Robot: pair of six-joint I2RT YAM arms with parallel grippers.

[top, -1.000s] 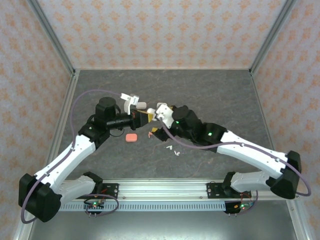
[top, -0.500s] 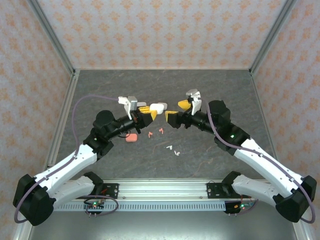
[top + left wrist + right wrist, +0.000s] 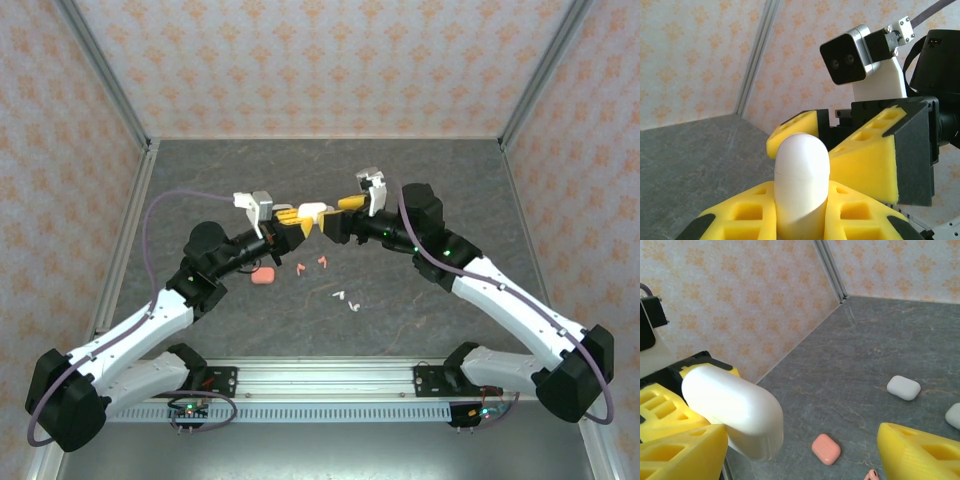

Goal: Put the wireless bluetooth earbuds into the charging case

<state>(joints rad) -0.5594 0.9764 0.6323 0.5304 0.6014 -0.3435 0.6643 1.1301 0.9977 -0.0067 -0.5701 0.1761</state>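
Note:
My left gripper (image 3: 300,222) (image 3: 801,216) is shut on a white pebble-like charging case (image 3: 313,211) (image 3: 801,175) (image 3: 735,410), closed and held in the air above the table's middle. Facing it, my right gripper (image 3: 335,215) (image 3: 800,450) (image 3: 840,145) stands open, and the case's free end lies between its yellow fingers (image 3: 685,452), close to the left one. On the table below lie two salmon-pink earbuds (image 3: 301,268) (image 3: 323,261) and two white earbuds (image 3: 340,296) (image 3: 354,305). One pink earbud (image 3: 871,475) shows at the bottom edge of the right wrist view.
A closed salmon-pink case (image 3: 263,275) (image 3: 826,449) rests on the grey table (image 3: 430,180) under the left arm. Two more white cases (image 3: 903,387) (image 3: 954,415) lie farther off. Patterned walls and metal posts (image 3: 120,120) enclose the table.
My left gripper lifted the white case, then held still. My right gripper drew back to the right, then came left to the case's end with its jaws a little narrower.

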